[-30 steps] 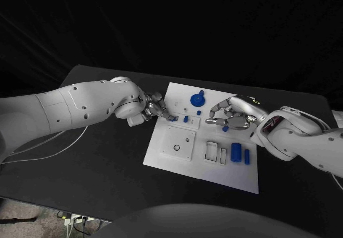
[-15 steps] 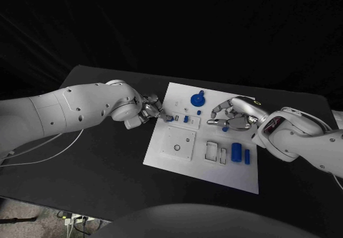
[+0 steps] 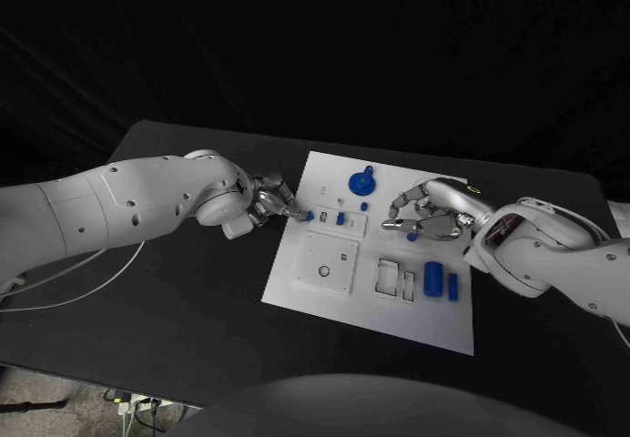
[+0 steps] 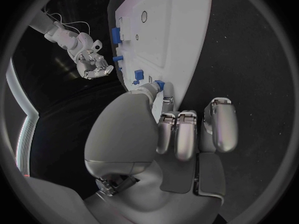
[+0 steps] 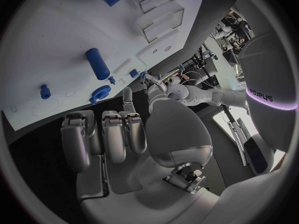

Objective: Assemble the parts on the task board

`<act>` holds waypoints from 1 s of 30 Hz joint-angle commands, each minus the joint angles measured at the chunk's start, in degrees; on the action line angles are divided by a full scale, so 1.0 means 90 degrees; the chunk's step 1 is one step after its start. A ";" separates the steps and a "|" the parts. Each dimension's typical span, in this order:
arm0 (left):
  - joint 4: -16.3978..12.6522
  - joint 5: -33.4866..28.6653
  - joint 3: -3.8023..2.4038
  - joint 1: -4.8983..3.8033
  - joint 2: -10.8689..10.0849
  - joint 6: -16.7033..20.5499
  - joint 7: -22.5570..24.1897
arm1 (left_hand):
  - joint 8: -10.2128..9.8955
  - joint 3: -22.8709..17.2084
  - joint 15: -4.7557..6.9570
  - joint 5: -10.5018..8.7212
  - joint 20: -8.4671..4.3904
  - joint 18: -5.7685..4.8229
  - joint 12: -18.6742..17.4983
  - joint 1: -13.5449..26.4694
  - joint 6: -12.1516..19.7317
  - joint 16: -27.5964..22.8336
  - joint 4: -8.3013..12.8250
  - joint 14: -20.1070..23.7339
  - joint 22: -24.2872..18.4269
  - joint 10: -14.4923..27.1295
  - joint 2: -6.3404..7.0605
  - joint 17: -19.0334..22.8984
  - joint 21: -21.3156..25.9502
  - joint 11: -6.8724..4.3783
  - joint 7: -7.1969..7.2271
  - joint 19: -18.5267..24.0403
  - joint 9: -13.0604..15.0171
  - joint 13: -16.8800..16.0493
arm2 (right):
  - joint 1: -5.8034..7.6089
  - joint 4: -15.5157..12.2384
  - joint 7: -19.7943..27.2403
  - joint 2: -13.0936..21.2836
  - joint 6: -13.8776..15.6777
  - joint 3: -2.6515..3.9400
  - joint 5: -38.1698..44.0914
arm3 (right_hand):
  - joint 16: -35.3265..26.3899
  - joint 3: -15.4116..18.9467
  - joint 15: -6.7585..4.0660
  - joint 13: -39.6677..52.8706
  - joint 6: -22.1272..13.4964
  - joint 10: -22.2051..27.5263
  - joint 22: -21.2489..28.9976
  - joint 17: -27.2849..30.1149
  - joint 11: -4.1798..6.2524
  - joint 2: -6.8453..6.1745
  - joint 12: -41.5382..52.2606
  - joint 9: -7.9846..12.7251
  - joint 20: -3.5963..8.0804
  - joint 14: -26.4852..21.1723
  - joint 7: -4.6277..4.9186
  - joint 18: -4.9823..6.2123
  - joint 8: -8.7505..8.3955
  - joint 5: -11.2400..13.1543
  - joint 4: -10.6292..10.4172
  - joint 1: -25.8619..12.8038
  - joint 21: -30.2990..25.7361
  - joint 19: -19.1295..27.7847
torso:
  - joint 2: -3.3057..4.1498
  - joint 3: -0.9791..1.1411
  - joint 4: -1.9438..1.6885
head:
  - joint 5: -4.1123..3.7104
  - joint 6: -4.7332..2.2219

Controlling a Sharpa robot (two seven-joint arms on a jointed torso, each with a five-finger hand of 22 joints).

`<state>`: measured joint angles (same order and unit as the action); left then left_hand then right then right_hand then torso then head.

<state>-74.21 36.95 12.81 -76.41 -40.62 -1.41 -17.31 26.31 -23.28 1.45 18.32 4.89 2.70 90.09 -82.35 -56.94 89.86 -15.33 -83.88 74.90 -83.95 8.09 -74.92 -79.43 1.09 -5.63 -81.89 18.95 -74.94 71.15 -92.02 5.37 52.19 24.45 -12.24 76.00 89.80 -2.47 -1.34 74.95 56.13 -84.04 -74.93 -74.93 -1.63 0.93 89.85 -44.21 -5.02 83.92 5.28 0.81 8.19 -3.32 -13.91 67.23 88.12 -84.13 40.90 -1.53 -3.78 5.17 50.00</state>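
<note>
A white rectangular task board [image 3: 344, 300] is seen lying mid-bench on the black bench [image 3: 157, 300]. At the board's left edge, a small blue part [image 3: 306, 217] is pinched in the fingertips of the left hand [image 3: 272, 202]. Over the board's right portion, the right hand [image 3: 427, 211] is held with fingers curled; whether the small blue piece [image 3: 413, 236] beneath it is gripped cannot be told. Two blue cylinders [image 3: 442, 278] are seen lying on the board, nearer its front right.
</note>
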 commanded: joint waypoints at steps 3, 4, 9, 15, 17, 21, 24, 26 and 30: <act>-0.0089 -0.0263 0.0043 -0.0040 -0.0117 0.0111 0.0127 | 0.0071 -0.1158 0.0050 0.0137 -0.0043 0.0016 -0.0010 0.0011 -0.0049 0.0016 0.1030 -0.0680 0.1265 -0.0672 0.0171 -0.1676 -0.0049 -0.0038 0.0067 0.0005 0.0055 -0.1673 | -0.0010 -0.0002 -0.0097 0.0013 -0.0150 -0.0004 -0.0088 | 0.0022 0.0004 -0.0049 0.1672 0.0023 -0.0662 -0.1563 -0.1674 0.0031 0.0013 0.0017 -0.0012 0.0039 0.0675 -0.0011 -0.0007 0.0023 -0.0024 0.0058 0.0078 -0.0059 -0.0445 | -0.0006 0.0005 0.0000 | 0.0001 0.0000; -0.0109 -0.0332 0.0043 -0.0063 -0.0136 0.0082 0.0155 | 0.0080 -0.1158 0.0052 0.0392 -0.0047 0.0015 -0.0010 0.0051 -0.0080 0.0016 0.1035 -0.0680 0.1267 -0.0672 0.0230 -0.1676 -0.0059 -0.0042 0.0070 0.0003 0.0057 -0.1673 | -0.0011 -0.0002 -0.0106 0.0015 -0.0161 -0.0005 -0.0103 | 0.0022 0.0005 -0.0050 0.1672 0.0025 -0.0662 -0.1560 -0.1674 0.0032 0.0016 0.0017 -0.0017 0.0040 0.0675 -0.0012 -0.0004 0.0024 -0.0024 0.0064 0.0089 -0.0067 -0.0439 | -0.0004 0.0001 0.0001 | -0.0003 0.0000; -0.0159 -0.0604 0.0043 -0.0155 -0.0184 -0.0057 0.0192 | 0.0079 -0.0971 0.0060 0.1060 -0.0054 0.0004 -0.0010 0.0143 -0.0118 0.0016 0.1070 -0.0680 0.1280 -0.0672 0.0257 -0.1676 -0.0109 -0.0050 0.0080 -0.0021 0.0057 -0.1673 | -0.0018 -0.0002 -0.0145 0.0029 -0.0208 -0.0007 -0.0169 | 0.0022 0.0006 -0.0053 0.1672 0.0029 -0.0662 -0.1554 -0.1674 0.0034 0.0021 0.0017 -0.0030 0.0042 0.0675 -0.0015 0.0000 0.0028 -0.0025 0.0083 0.0117 -0.0082 -0.0427 | -0.0004 0.0001 0.0000 | -0.0009 0.0000; -0.0159 -0.0759 0.0043 -0.0198 -0.0197 -0.0167 0.0143 | 0.0077 -0.0892 0.0063 0.1185 -0.0055 0.0000 -0.0010 0.0145 -0.0128 0.0016 0.1093 -0.0680 0.1285 -0.0672 0.0242 -0.1676 -0.0129 -0.0053 0.0083 -0.0031 0.0056 -0.1673 | -0.0024 -0.0005 -0.0198 0.0057 -0.0258 -0.0009 -0.0259 | 0.0022 0.0009 -0.0058 0.1672 0.0034 -0.0662 -0.1542 -0.1674 0.0039 0.0027 0.0017 -0.0050 0.0046 0.0675 -0.0019 0.0009 0.0032 -0.0026 0.0116 0.0168 -0.0110 -0.0407 | 0.0008 -0.0007 0.0005 | -0.0040 0.0000; -0.0160 -0.0809 0.0043 -0.0207 -0.0202 -0.0181 0.0127 | 0.0076 -0.0882 0.0063 0.1206 -0.0056 0.0000 -0.0010 0.0143 -0.0129 0.0016 0.1098 -0.0680 0.1284 -0.0672 0.0239 -0.1676 -0.0129 -0.0053 0.0084 -0.0030 0.0055 -0.1673 | -0.0026 -0.0006 -0.0218 0.0068 -0.0279 -0.0010 -0.0288 | 0.0022 0.0010 -0.0059 0.1672 0.0035 -0.0662 -0.1538 -0.1674 0.0040 0.0030 0.0017 -0.0055 0.0048 0.0675 -0.0021 0.0012 0.0033 -0.0027 0.0125 0.0181 -0.0122 -0.0398 | 0.0008 -0.0010 0.0001 | -0.0050 0.0000; -0.0182 -0.0860 0.0044 -0.0221 -0.0228 -0.0185 0.0091 | 0.0073 -0.0861 0.0064 0.1255 -0.0057 -0.0003 -0.0010 0.0140 -0.0128 0.0016 0.1108 -0.0680 0.1289 -0.0672 0.0227 -0.1676 -0.0143 -0.0055 0.0083 -0.0039 0.0054 -0.1673 | -0.0028 -0.0008 -0.0257 0.0082 -0.0307 -0.0012 -0.0316 | 0.0022 0.0005 -0.0067 0.1672 0.0036 -0.0662 -0.1533 -0.1674 0.0049 0.0041 0.0017 -0.0083 0.0055 0.0675 -0.0030 0.0015 0.0036 -0.0034 0.0188 0.0275 -0.0135 -0.0391 | 0.0010 -0.0008 0.0002 | -0.0062 0.0000; -0.0212 -0.0874 0.0044 -0.0240 -0.0262 -0.0182 0.0054 | 0.0070 -0.0827 0.0062 0.1245 -0.0056 -0.0006 -0.0010 0.0159 -0.0120 0.0016 0.1091 -0.0680 0.1293 -0.0672 0.0208 -0.1676 -0.0156 -0.0051 0.0080 -0.0048 0.0053 -0.1673 | -0.0028 -0.0001 -0.0265 0.0068 -0.0299 -0.0012 -0.0322 | 0.0022 -0.0016 -0.0081 0.1672 0.0041 -0.0662 -0.1533 -0.1674 0.0064 0.0045 0.0017 -0.0117 0.0067 0.0675 -0.0046 0.0015 0.0042 -0.0098 0.0300 0.0439 -0.0138 -0.0391 | 0.0005 -0.0009 -0.0006 | -0.0065 0.0000; -0.0250 -0.0850 0.0044 -0.0256 -0.0300 -0.0151 0.0079 | 0.0065 -0.0722 0.0058 0.1144 -0.0049 -0.0013 -0.0010 0.0194 -0.0082 0.0016 0.1041 -0.0680 0.1300 -0.0672 0.0158 -0.1676 -0.0179 -0.0042 0.0081 -0.0067 0.0056 -0.1673 | -0.0028 0.0006 -0.0259 0.0042 -0.0271 -0.0012 -0.0307 | 0.0022 -0.0042 -0.0092 0.1672 0.0042 -0.0662 -0.1534 -0.1674 0.0076 0.0048 0.0017 -0.0134 0.0076 0.0675 -0.0058 0.0014 0.0043 -0.0201 0.0384 0.0565 -0.0135 -0.0395 | 0.0004 -0.0010 -0.0003 | -0.0061 0.0000; -0.0383 -0.0444 0.0044 -0.0329 -0.0415 -0.0024 0.0358 | 0.0257 -0.0240 0.0065 0.0211 -0.0038 -0.0047 -0.0010 0.0110 0.0068 0.0016 0.0961 -0.0680 0.1343 -0.0672 0.0046 -0.1676 -0.0304 -0.0057 0.0104 -0.0181 0.0190 -0.1673 | -0.0010 0.0000 -0.0195 -0.0021 -0.0143 -0.0011 -0.0252 | 0.0022 -0.0108 -0.0121 0.1672 0.0059 -0.0662 -0.1550 -0.1674 0.0104 0.0079 0.0017 -0.0161 0.0104 0.0675 -0.0086 0.0003 0.0039 -0.0581 0.0534 0.0804 -0.0099 -0.0426 | 0.0008 -0.0013 -0.0015 | -0.0058 0.0000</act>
<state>-77.14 30.68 13.25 -79.08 -44.16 -1.88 -16.41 28.16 -26.06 1.65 21.23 4.60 2.69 90.09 -81.36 -56.74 89.86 -6.59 -84.08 74.90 -83.96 8.93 -74.91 -81.96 1.08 -4.51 -83.26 20.19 -74.94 70.99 -91.93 3.39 52.18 22.93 -12.33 73.41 89.80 -3.43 -2.03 74.95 56.60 -83.98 -74.91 -74.91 -1.15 1.68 89.85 -45.61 -4.46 84.08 4.81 0.81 8.18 -7.99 -9.41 74.09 87.19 -84.00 40.96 -1.63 -3.80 4.60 50.00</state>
